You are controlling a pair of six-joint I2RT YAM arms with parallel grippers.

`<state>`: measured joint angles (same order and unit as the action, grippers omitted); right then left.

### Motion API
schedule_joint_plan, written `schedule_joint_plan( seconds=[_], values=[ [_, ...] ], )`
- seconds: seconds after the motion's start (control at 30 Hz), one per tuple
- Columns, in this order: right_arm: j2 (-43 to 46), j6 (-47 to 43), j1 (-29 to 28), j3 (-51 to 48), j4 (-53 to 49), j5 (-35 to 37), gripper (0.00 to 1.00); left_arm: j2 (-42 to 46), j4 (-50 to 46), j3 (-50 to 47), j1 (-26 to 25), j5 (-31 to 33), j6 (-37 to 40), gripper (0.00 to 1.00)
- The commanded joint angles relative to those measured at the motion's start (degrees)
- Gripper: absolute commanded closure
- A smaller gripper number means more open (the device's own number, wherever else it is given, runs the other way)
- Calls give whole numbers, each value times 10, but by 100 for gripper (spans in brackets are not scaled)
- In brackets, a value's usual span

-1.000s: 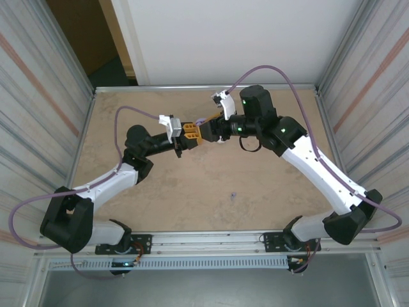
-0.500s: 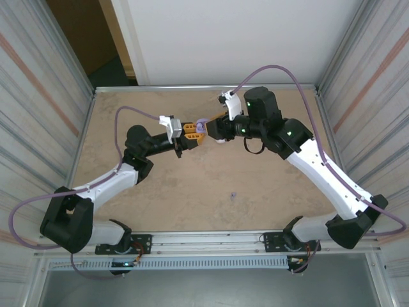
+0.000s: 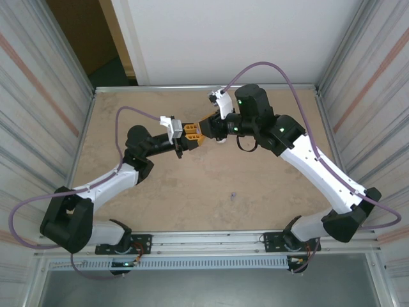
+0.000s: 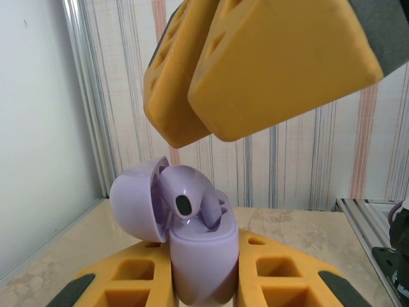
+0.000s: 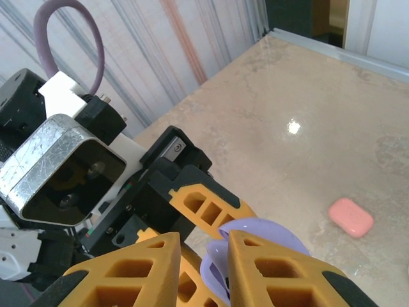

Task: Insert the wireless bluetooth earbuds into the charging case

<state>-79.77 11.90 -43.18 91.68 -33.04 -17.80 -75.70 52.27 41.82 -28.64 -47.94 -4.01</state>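
Observation:
My left gripper is shut on a purple charging case and holds it upright with the lid swung open to the left. One purple earbud stands in the case with its head sticking up above the rim. My right gripper hangs just above the earbud, its yellow fingers a narrow gap apart with nothing between them. In the right wrist view the case lid shows below the right gripper. From above, both grippers meet at the table's far middle.
A pink case lies shut on the beige table below the grippers. A tiny purple speck lies on the table nearer the arm bases. Corrugated walls close in both sides.
The right gripper drew back to the right, then returned left over the purple case, and its jaws narrowed. The left gripper kept still with the case.

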Motion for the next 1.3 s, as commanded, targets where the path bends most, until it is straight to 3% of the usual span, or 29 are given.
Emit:
schedule_joint_plan(
  seconds=[0.0, 0.97, 1.27],
  values=[
    [-10, -14, -5, 24, 2, -6, 76, 12, 5, 5, -4, -4, 13, 100],
    [8, -28, -6, 2, -42, 34, 76, 17, 10, 2, -4, 8, 11, 100],
    [11, -31, -1, -1, -54, 40, 84, 17, 11, 2, -4, 9, 10, 100]
  ],
)
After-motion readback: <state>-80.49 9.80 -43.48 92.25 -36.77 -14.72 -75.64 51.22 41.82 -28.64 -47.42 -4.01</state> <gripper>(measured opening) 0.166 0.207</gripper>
